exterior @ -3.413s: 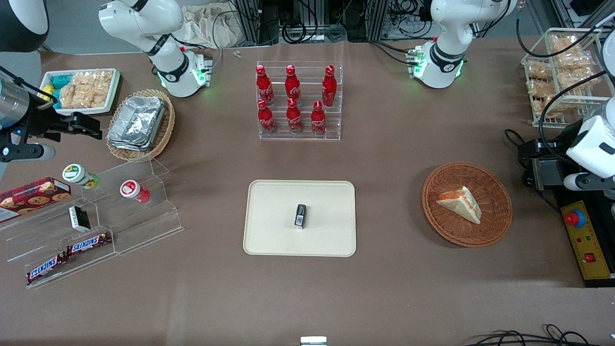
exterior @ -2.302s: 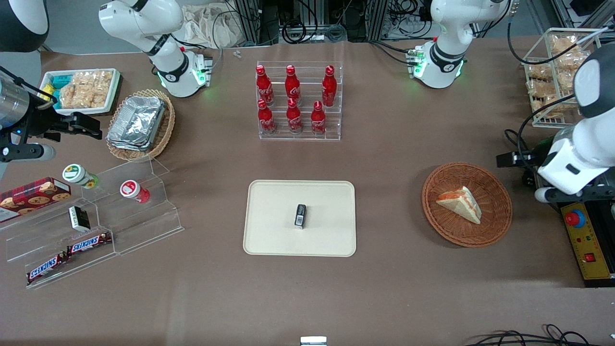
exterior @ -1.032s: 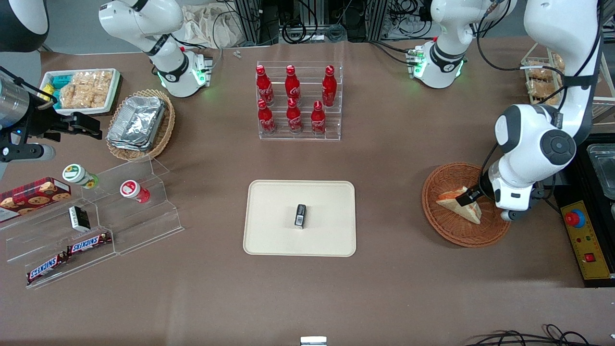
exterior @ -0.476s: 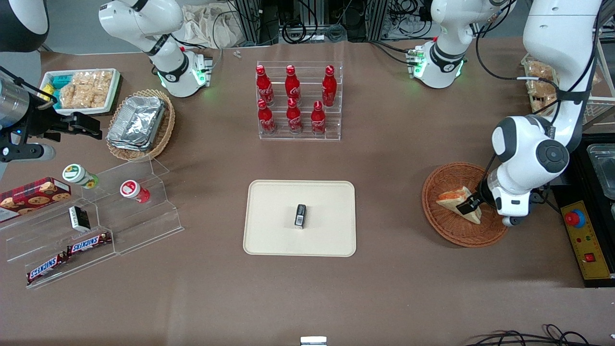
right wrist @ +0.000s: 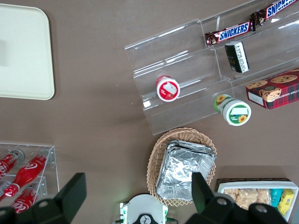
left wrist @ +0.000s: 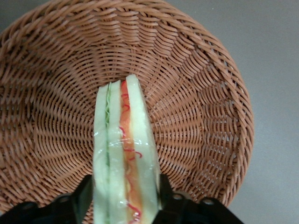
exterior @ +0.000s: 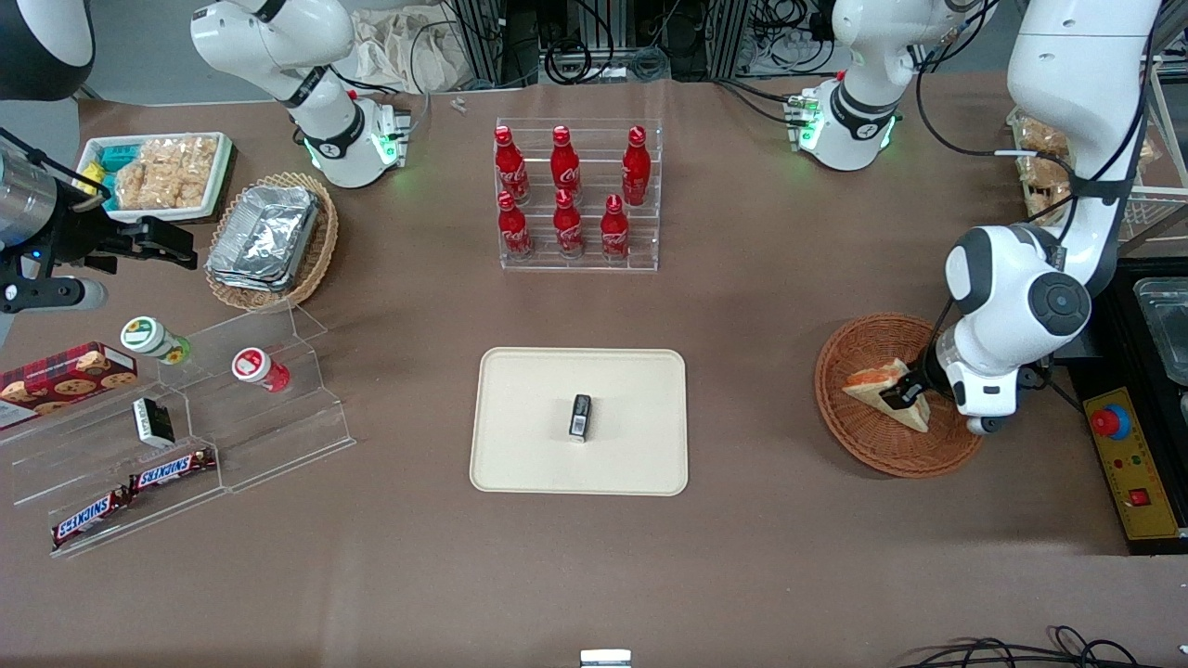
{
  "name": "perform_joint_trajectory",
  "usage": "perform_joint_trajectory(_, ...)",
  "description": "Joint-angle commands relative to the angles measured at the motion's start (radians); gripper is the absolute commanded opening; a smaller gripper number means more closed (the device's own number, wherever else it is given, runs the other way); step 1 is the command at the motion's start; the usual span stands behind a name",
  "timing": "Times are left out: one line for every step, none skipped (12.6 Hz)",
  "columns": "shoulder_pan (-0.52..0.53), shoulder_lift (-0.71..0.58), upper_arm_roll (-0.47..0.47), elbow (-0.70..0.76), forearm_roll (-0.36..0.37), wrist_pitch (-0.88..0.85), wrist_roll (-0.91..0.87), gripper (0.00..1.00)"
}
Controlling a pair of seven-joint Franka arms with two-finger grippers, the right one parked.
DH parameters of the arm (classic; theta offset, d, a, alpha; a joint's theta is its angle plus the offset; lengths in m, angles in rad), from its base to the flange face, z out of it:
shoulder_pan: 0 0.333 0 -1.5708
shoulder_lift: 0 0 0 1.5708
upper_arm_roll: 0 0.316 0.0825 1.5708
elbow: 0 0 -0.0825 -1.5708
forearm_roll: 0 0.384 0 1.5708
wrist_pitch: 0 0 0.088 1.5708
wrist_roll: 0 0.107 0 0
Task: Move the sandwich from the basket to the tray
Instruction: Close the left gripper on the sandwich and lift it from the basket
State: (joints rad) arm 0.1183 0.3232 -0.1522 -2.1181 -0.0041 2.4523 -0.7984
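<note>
The sandwich [exterior: 880, 394] lies in the round reddish-brown basket [exterior: 858, 445], standing on edge with its red-orange and green layers showing in the wrist view [left wrist: 124, 158]. The end effector [exterior: 902, 397] is down in the basket with a finger [left wrist: 84, 196] on each flat side of the wedge, spread around it; whether the pads actually press the bread I cannot tell. The cream tray [exterior: 520, 445] sits well apart on the brown tabletop [exterior: 761, 557], with a small dark box [exterior: 580, 415] on it
</note>
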Motion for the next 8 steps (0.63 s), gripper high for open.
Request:
perform_joint_trajectory(-0.006, -0.036, -0.006, -0.023, -0.005, 0.027, -0.042, 0.28)
perform_joint_trajectory(-0.008, -0.053, -0.007, -0.017, -0.005, 0.016, -0.042, 0.16)
perform_joint_trajectory(-0.008, -0.076, -0.007, 0.004, -0.004, -0.034, -0.039, 0.09)
perform_joint_trajectory(-0.009, -0.101, -0.009, 0.044, -0.004, -0.12, -0.032, 0.06)
perform_joint_trajectory(-0.011, -0.114, -0.013, 0.106, -0.004, -0.227, -0.024, 0.05)
perform_joint_trajectory(-0.011, -0.116, -0.026, 0.189, -0.002, -0.349, -0.019, 0.0)
perform_joint_trajectory(-0.011, -0.118, -0.038, 0.27, -0.004, -0.457, -0.019, 0.0)
perform_joint_trajectory(-0.011, -0.115, -0.05, 0.341, -0.002, -0.546, -0.018, 0.0)
